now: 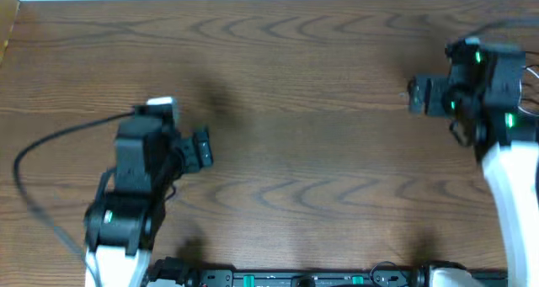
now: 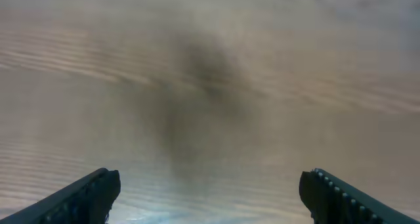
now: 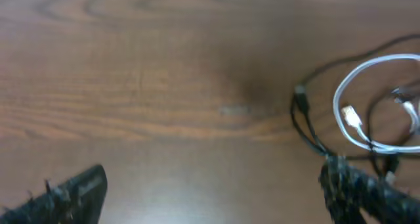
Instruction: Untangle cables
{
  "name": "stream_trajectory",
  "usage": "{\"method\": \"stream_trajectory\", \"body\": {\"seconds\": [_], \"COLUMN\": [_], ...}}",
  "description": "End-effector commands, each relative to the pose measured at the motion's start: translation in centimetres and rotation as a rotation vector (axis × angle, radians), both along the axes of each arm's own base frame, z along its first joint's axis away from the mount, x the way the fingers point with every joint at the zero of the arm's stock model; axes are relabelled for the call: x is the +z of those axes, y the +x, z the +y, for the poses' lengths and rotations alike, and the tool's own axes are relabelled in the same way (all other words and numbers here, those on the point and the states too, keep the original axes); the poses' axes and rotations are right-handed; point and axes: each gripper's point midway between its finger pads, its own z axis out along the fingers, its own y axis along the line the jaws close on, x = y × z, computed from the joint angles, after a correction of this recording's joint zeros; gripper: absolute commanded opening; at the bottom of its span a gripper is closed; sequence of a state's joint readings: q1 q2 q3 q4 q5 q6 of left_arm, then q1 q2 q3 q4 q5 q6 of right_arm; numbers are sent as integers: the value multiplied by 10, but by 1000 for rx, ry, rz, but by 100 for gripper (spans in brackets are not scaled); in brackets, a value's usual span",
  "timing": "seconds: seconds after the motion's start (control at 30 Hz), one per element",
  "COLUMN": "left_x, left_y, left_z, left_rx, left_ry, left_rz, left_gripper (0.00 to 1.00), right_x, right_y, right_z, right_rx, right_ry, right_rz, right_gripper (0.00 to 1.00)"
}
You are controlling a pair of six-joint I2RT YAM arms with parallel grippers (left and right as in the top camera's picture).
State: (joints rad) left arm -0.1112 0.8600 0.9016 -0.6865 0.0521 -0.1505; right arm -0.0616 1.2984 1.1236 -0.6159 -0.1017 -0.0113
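The cables show in the right wrist view as a tangle at the right edge: a white cable coiled in a loop with a small plug inside it, and thin black cables crossing it. In the overhead view they are mostly hidden under the right arm; only thin strands show at the far right. My right gripper is open and empty over bare wood, its right finger close to the black cables. My left gripper is open and empty over bare table at the left.
The wooden table fills the view. A thicker black arm cable loops at the left edge. The robot base bar runs along the front edge.
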Motion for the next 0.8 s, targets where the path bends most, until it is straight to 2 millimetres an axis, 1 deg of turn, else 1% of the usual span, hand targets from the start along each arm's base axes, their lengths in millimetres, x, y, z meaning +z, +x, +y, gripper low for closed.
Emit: {"method": "stream_trajectory", "body": {"seconds": [0.0,0.1,0.23,0.6,0.77], "left_x": [19,28,29,26,26], "left_y": [-11,-15,-16,-15,-15], "left_z": [9,10,10,10,10], "left_rx": [38,38,39,39,39], "left_ry": [13,9,8,9,9], "left_rz": [-93,-128,-134,-122,-122], "left_gripper": [93,93,93,93,93], "right_x": [13,20,21,-6,-13], "right_y": [-28,-44,-57,-77,-84], "right_z": [-9,-8,-7,-5,-5], "right_rx": [-37,-37,-37,-34,-33], "right_ry": [-48,-49,-48,-41,-39], "right_rz": [-93,-134,-126,15,57], "right_gripper": [99,99,99,99,99]}}
